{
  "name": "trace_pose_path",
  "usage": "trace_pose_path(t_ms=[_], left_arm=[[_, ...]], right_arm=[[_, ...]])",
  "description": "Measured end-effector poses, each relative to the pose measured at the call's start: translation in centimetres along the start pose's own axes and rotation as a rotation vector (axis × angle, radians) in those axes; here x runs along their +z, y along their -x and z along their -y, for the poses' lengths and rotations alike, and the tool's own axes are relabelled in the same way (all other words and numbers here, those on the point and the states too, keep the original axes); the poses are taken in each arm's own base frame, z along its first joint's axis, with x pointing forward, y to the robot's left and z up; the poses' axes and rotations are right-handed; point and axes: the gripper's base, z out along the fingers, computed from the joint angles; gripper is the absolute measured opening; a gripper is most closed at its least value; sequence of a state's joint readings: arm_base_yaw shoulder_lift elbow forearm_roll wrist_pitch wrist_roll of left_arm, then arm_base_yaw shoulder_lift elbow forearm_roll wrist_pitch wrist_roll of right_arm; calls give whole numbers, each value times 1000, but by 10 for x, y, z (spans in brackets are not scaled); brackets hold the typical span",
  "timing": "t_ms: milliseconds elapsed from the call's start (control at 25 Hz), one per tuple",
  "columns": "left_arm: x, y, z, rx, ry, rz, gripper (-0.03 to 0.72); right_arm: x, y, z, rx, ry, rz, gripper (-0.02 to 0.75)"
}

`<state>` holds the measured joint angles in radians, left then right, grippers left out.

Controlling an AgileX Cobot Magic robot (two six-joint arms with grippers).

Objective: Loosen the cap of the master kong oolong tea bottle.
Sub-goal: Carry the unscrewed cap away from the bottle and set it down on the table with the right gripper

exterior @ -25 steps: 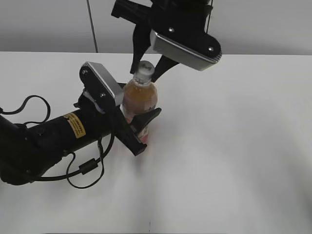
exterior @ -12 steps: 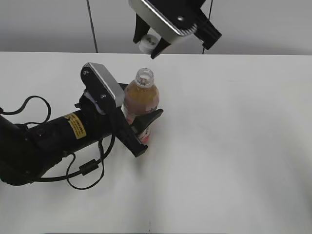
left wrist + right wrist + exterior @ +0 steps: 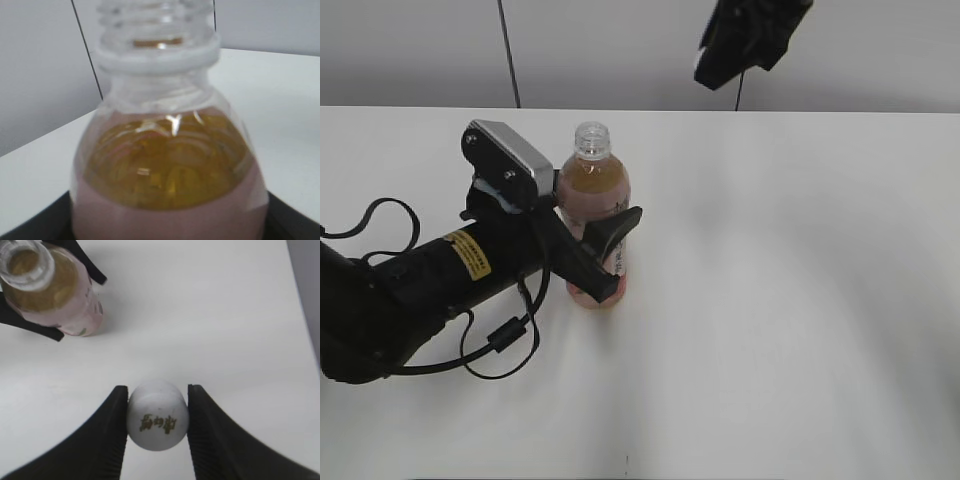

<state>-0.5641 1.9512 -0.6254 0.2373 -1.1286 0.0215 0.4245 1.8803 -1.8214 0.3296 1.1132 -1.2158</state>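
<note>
The master kong oolong tea bottle (image 3: 596, 215) stands upright on the white table, its threaded neck open with no cap on it. My left gripper (image 3: 588, 250) is shut round its pink-labelled body; the bottle fills the left wrist view (image 3: 167, 165). My right gripper (image 3: 157, 422) is shut on the white cap (image 3: 157, 416), which has a small dark mark on top, and holds it high above the table, to the right of the bottle (image 3: 50, 290). In the exterior view only part of the right arm (image 3: 750, 40) shows at the top edge.
The white table (image 3: 790, 300) stretches wide to the right and front of the bottle. The left arm's black cable (image 3: 490, 345) loops on the table at the left. A grey wall runs behind the table's far edge.
My right gripper has lifted the cap off the bottle's neck and moved up and to the right. The left gripper and bottle have shifted slightly left.
</note>
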Motion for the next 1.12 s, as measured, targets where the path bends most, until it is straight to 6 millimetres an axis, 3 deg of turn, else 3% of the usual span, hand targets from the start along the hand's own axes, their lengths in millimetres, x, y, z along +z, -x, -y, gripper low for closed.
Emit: trace_pose_path(t_ms=[160, 440, 720, 1120], left_arm=[[0, 0, -7, -81, 76, 0, 441], [-1, -1, -15, -176, 162, 5, 441], [-1, -1, -14, -171, 145, 5, 441], [-1, -1, -12, -162, 125, 4, 441]], right_arm=[[1, -28, 5, 365, 32, -121, 276], [32, -57, -9, 629, 93, -264, 275], [94, -93, -33, 751, 235, -437, 275], [160, -126, -46, 796, 293, -532, 274]])
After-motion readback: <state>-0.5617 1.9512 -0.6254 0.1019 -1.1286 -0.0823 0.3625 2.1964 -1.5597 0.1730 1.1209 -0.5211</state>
